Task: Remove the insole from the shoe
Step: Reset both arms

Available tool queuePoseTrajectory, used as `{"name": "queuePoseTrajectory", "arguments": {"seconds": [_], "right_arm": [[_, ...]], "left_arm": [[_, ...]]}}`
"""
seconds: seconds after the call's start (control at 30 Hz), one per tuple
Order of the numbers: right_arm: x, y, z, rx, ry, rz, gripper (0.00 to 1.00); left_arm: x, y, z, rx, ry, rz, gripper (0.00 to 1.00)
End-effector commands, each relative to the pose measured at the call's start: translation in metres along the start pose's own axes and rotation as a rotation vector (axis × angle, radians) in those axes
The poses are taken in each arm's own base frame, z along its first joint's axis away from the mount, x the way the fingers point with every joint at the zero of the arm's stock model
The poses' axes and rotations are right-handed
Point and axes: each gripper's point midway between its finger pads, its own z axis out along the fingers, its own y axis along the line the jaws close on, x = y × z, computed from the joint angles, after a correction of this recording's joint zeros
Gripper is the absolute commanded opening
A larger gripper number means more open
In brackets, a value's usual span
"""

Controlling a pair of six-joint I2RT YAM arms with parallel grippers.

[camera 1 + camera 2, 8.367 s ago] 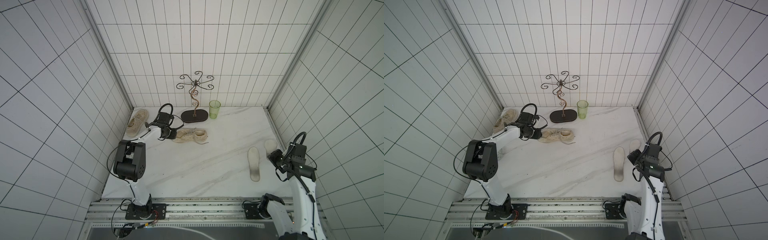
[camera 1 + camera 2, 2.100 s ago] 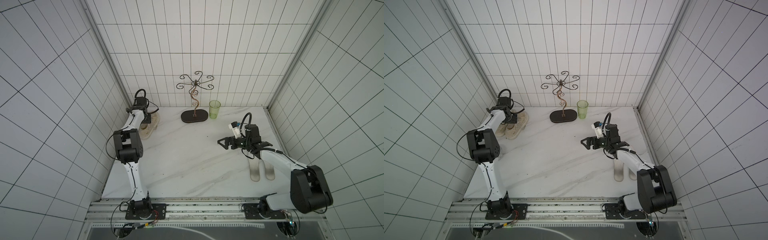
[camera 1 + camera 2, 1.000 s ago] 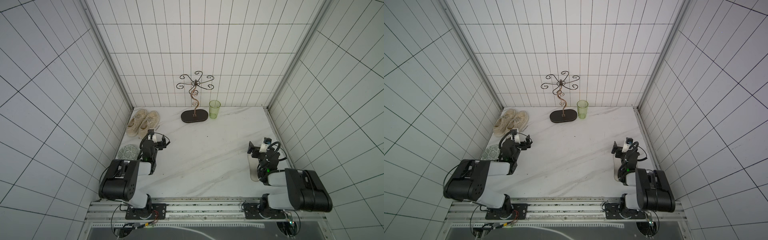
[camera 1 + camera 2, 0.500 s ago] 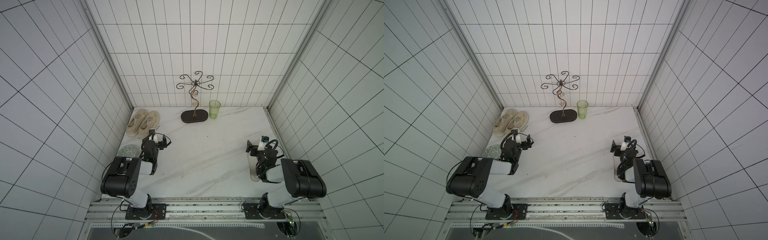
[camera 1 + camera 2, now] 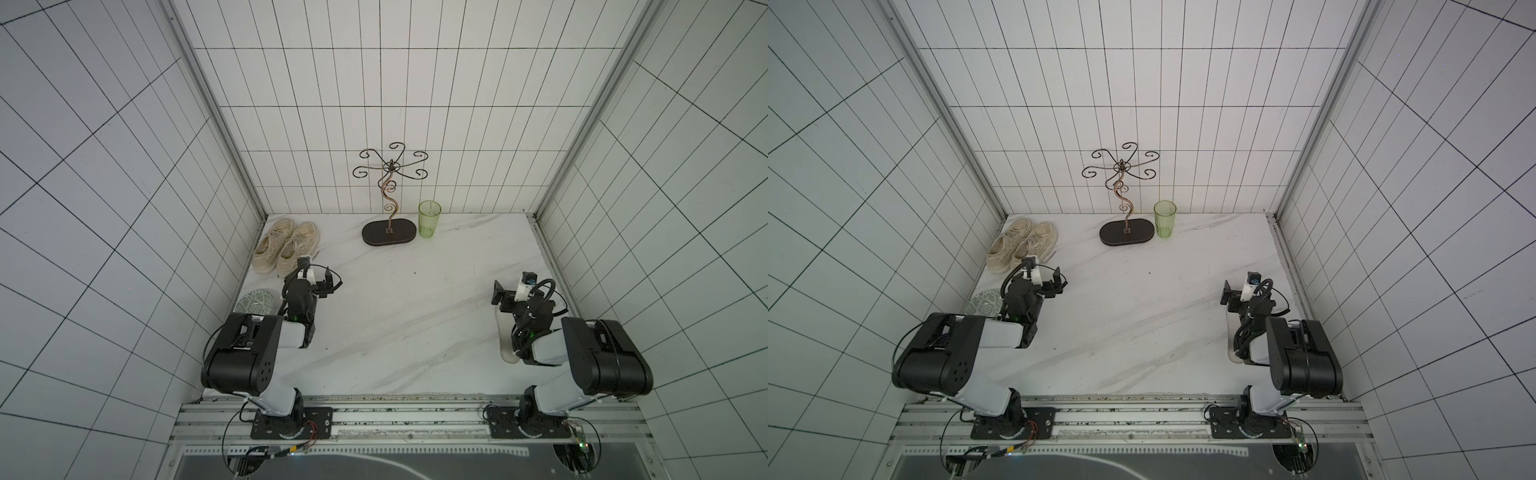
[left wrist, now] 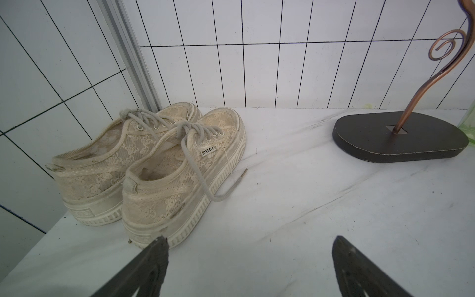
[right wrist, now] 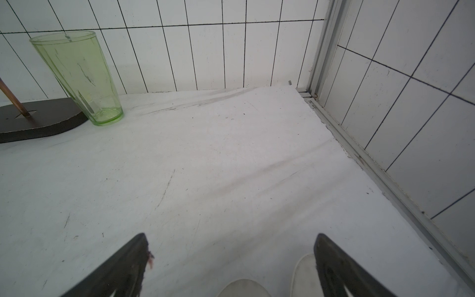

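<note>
Near 4 o'clock on the white marble-patterned surface [image 5: 395,316], two flat white foam insoles [image 7: 244,288] lie side by side. They sit just under the right pincer [image 7: 231,246], whose jaws stand wide apart with nothing between them. In a top view only one insole [image 5: 504,338] shows, half hidden by the arm.

At 10 o'clock, tucked into the corner, a pair of beige lace-mesh platform sneakers [image 6: 154,167] stands heels toward the left pincer [image 6: 250,257]. That pincer is likewise spread and empty, close to the nearer heel. A dark oval-based copper scroll stand [image 5: 388,232] and a green glass tumbler [image 5: 429,219] stand at 12 o'clock, well apart from both.

With the insoles out on the surface, the task looks finished; whether any liner is left inside the sneakers I cannot tell. The insoles look thin, light and bendy, so they would droop when lifted. Lying flat, they offer little to pinch. The heel or toe rim seems the best hold, with one finger slid underneath.
</note>
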Motion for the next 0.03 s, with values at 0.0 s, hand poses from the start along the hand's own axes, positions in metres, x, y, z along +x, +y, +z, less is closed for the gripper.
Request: {"name": "queuePoseTrajectory", "arguments": {"seconds": [0.0], "right_arm": [[-0.0314,0.0010,0.0104,0.006,-0.088,-0.010,0.99]], "left_arm": [[-0.0104,-0.0015,-0.0019,0.000,-0.033,0.011,0.97]]}}
